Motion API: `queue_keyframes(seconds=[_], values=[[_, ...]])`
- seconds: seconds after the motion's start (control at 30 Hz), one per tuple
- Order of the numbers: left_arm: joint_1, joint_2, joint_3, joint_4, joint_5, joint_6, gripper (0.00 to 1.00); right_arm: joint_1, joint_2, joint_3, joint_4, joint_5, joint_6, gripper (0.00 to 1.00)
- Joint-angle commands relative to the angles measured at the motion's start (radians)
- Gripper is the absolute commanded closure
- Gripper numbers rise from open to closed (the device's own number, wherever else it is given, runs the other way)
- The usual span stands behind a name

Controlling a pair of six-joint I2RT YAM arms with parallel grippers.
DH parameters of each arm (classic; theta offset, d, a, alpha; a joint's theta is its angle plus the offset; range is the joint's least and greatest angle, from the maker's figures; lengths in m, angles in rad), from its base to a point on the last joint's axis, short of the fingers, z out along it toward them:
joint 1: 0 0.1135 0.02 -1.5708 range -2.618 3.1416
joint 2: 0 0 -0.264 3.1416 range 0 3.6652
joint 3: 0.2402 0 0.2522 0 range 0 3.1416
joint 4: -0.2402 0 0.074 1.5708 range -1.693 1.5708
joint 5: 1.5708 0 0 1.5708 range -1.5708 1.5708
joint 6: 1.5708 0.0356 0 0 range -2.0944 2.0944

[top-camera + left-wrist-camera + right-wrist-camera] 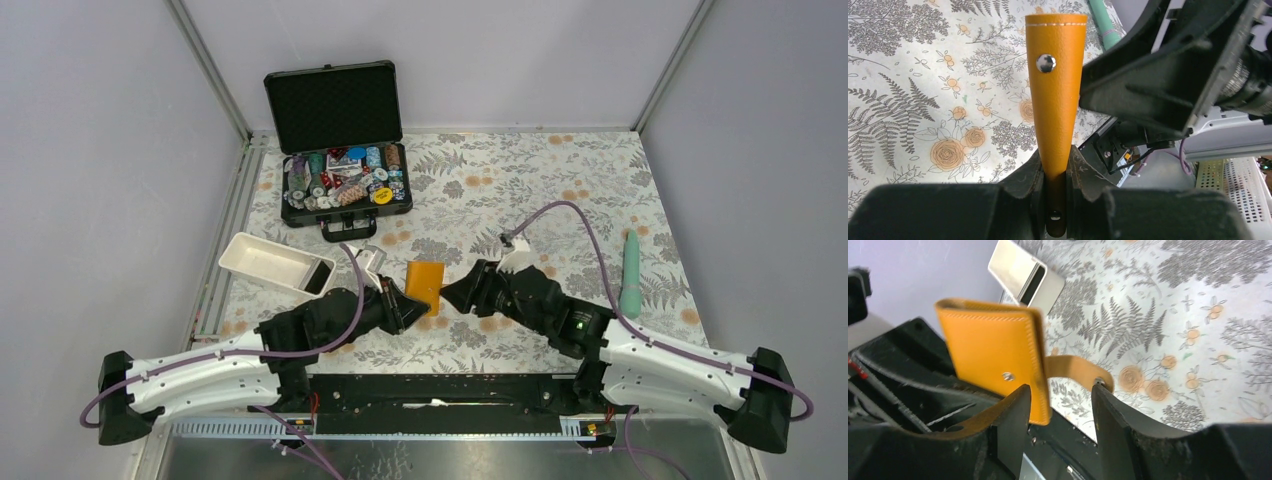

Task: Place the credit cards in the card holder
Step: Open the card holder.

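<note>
The orange card holder (424, 284) is held upright above the table, folded shut, with its snap tab hanging loose. My left gripper (403, 305) is shut on its lower edge; the left wrist view shows the holder (1057, 95) rising from the closed gripper (1057, 162). My right gripper (453, 294) is open beside it. In the right wrist view the holder's edge (993, 347) and loose tab (1075, 366) lie between the spread jaws of that gripper (1060, 402). A black credit card (319, 277) lies in the white tray. The pale card is not visible.
The white tray (268, 262) sits just behind the left arm and also shows in the right wrist view (1020, 270). An open black hard case (345, 190) of poker chips stands at the back. A teal stick-like object (631, 272) lies at the right.
</note>
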Motion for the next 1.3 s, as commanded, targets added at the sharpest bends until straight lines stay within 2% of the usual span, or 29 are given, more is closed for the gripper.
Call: queue_keyframes(seconds=[0.0, 0.1, 0.23, 0.53, 0.7, 0.83, 1.03, 1.13, 1.27], values=[[-0.004, -0.04, -0.012, 0.131, 0.053, 0.023, 1.0, -0.084, -0.055, -0.037, 0.014, -0.057, -0.009, 0.45], [-0.003, -0.062, -0.032, 0.192, 0.087, 0.027, 1.0, -0.108, -0.092, -0.065, 0.1, -0.172, -0.04, 0.46], [-0.003, -0.089, -0.054, 0.266, 0.142, 0.03, 1.0, -0.115, -0.136, -0.076, 0.144, -0.225, -0.064, 0.49], [0.001, -0.09, -0.055, 0.357, 0.302, 0.05, 1.0, -0.131, -0.175, -0.082, 0.225, -0.384, -0.121, 0.5], [0.039, -0.098, -0.068, 0.384, 0.363, 0.03, 1.0, -0.139, -0.21, -0.103, 0.291, -0.496, -0.092, 0.46], [0.08, -0.092, -0.099, 0.466, 0.457, -0.011, 1.0, -0.142, -0.226, -0.118, 0.34, -0.557, -0.057, 0.43], [0.083, -0.043, -0.088, 0.509, 0.562, -0.023, 1.0, -0.142, -0.225, -0.141, 0.44, -0.618, -0.018, 0.43], [0.083, -0.026, -0.093, 0.544, 0.585, -0.037, 1.0, -0.142, -0.222, -0.129, 0.456, -0.629, -0.021, 0.52], [0.087, -0.02, -0.09, 0.524, 0.563, -0.034, 1.0, -0.142, -0.232, -0.117, 0.445, -0.627, -0.033, 0.8]])
